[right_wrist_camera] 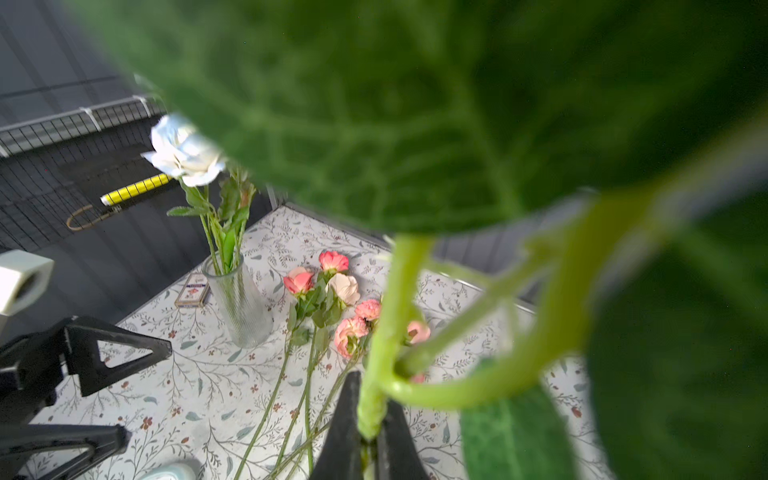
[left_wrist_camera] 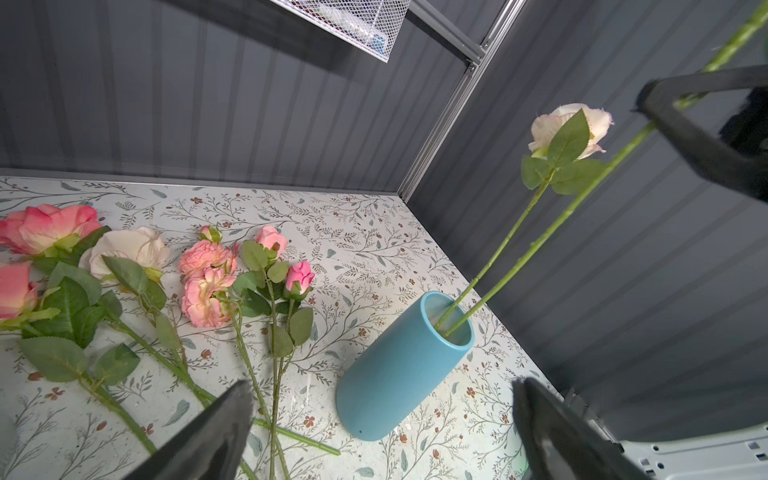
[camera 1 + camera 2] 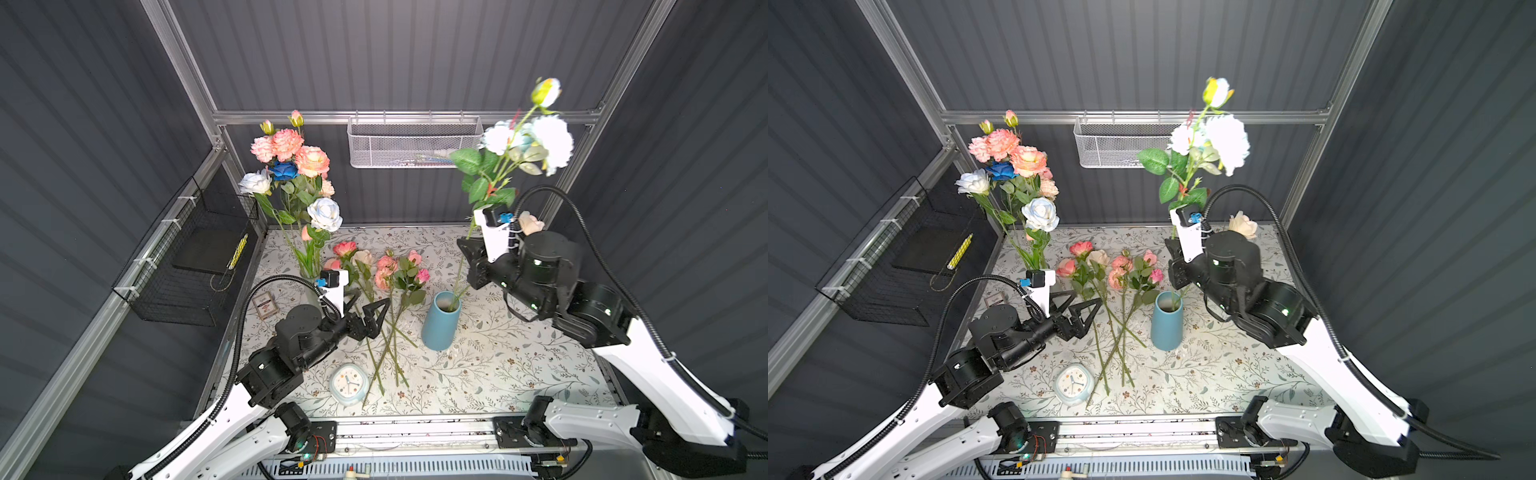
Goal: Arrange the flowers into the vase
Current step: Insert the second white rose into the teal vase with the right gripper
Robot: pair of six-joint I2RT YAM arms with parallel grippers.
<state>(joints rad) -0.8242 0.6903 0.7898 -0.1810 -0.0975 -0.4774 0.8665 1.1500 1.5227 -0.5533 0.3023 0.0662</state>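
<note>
White flower (image 3: 552,139), stem down in the blue vase (image 3: 438,328), pinched by my right gripper (image 1: 371,399); my left gripper (image 3: 371,300) beside the vase gapes wide.

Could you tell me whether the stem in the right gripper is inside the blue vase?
Inside: in the left wrist view the held stem runs down past the rim of the blue vase, beside the cream rose.

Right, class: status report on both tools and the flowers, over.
Left tool open, hovering over loose pink roses. Right tool shut on tall white-bloomed green stem, foot inside blue cylindrical vase. Cream rose already in there.
</note>
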